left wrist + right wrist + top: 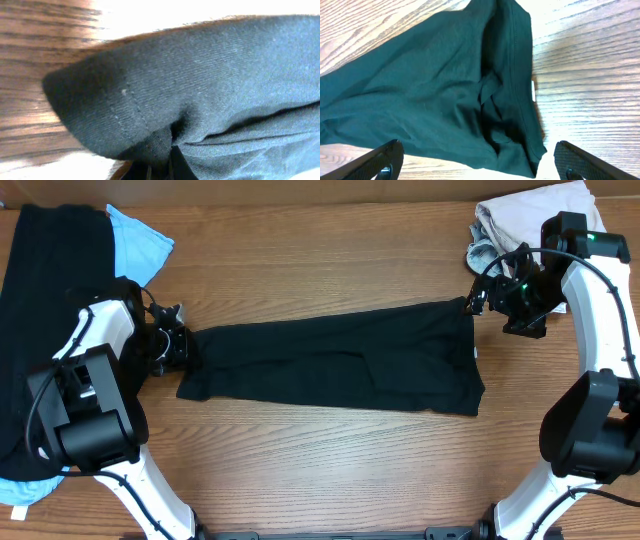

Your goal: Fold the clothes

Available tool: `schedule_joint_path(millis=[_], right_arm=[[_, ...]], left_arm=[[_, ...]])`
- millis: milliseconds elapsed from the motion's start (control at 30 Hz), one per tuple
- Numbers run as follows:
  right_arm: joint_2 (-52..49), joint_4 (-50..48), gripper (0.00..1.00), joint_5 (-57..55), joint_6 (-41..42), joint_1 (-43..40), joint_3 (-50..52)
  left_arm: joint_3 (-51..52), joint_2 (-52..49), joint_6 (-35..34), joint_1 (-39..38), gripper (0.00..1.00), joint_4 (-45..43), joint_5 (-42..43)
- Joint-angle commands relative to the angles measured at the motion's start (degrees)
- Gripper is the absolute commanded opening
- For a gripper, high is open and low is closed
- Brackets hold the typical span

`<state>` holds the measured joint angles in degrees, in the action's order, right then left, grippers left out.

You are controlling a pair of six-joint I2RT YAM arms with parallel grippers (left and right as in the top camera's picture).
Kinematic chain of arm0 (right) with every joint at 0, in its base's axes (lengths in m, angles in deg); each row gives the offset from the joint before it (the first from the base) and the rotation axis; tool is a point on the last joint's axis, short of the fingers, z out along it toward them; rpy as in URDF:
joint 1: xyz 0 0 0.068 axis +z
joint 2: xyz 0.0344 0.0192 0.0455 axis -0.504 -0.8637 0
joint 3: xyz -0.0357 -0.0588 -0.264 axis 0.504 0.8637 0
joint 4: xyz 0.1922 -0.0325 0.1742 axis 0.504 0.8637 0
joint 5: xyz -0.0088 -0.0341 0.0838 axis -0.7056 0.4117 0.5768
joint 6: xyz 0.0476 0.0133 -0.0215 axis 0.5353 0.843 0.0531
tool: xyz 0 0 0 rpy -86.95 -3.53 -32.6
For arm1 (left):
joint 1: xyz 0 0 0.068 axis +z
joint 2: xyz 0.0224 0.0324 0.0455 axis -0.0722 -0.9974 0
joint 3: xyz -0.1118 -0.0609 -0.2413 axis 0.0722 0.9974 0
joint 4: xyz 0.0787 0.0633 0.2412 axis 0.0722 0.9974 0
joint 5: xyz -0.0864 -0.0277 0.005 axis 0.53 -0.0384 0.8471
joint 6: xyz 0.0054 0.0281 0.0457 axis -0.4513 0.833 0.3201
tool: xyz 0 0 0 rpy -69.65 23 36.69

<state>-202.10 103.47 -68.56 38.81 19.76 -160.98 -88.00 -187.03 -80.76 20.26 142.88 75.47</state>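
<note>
my left jaws are clenched on 1 end of the black shirt (340, 365). it lies as 1 long folded band on the table (320, 480), running from my left jaws across to my right jaws. in the left wrist view the cloth fills much of the space ahead of those jaws. its stitched hem (137, 117) puckers down into the pinch, so i judge that i hold several layers at once.

my right jaws are released and spread wide. the other end of the band lies just ahead of them and between them, and i cannot see them touching it. a small white tag (533, 91) peeks out beside the edge seam there.

the shirt looks like a light, limp knit. i expect it to sag, drape and slide on the wood rather than keep its shape, and the layers may peel apart if i catch only the top 1. the best hold for my right jaws is probably the doubled hem at the corner nearest them, pinching every layer. that would match the left grip, so both ends could lift evenly for the next fold.

behind my left jaws, away from the band, a dark pile (45, 310) and a light-blue shirt (140, 240) wait. beyond my right jaws lies a beige heap (530, 210).
</note>
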Motion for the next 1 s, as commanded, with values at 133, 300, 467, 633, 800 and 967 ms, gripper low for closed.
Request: schedule_joint_path(millis=[133,300,467,633,800,967], right_arm=[[1.2,-1.7,0.57,3.3,-0.4,1.5,-0.8],[1.1,-3.5,0.05,5.1,0.4,3.2,-0.7],[1.1,-7.3,0.04,5.3,2.7,5.8,2.1],[1.1,-13.4,0.04,9.8,4.6,8.4,8.7],[1.1,-17.7,0.04,10.5,7.0,9.4,13.7],[1.1,-18.6,0.04,10.9,7.5,9.4,15.4]], left_arm=[[-7.8,-5.2,-3.8,-1.0,0.04,9.8,-6.4],[-21.1,-5.2,-3.8,-1.1,0.04,20.1,-8.1],[-32.5,-5.2,-3.8,-1.2,0.04,27.2,-9.4],[-41.8,-5.2,-3.8,-1.3,0.04,33.1,-9.4],[-44.3,-5.2,-3.6,-2.4,0.04,35.8,-12.9],[-44.4,-5.2,-3.6,-5.8,0.04,35.7,-16.4]])
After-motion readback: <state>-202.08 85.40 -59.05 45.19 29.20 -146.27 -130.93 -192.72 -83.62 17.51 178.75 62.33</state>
